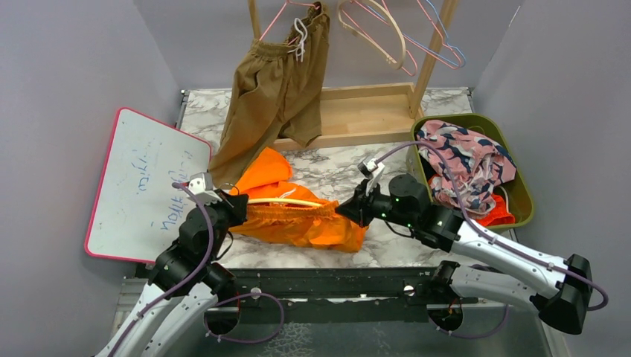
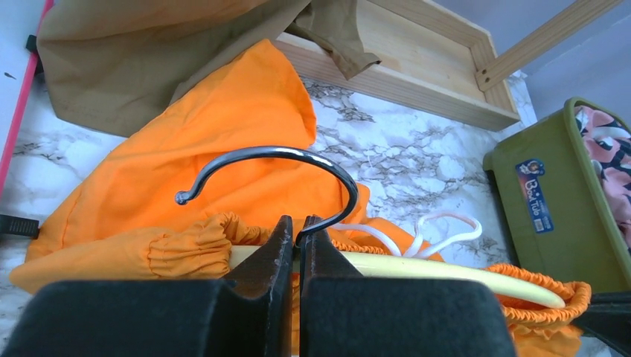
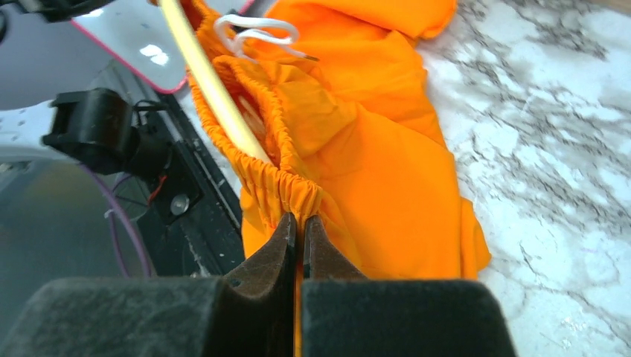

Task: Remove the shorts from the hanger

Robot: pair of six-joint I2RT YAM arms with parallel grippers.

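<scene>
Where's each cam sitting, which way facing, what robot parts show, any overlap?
Top external: above and behind the bases, looking down on the table, orange shorts, bin; left arm and right arm show.
Left wrist: on the left arm, facing the bin; left fingers shut on the hanger.
Right wrist: on the right arm, facing the whiteboard; right fingers shut on the orange shorts.
Shared: all three show the orange shorts and hanger.

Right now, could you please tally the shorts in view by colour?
Tan-brown shorts: 1
Bright orange shorts, on the cream hanger: 1
Pink blotched shorts, in the green bin: 1
Red-orange shorts, partly buried there: 1
Total: 4
</scene>
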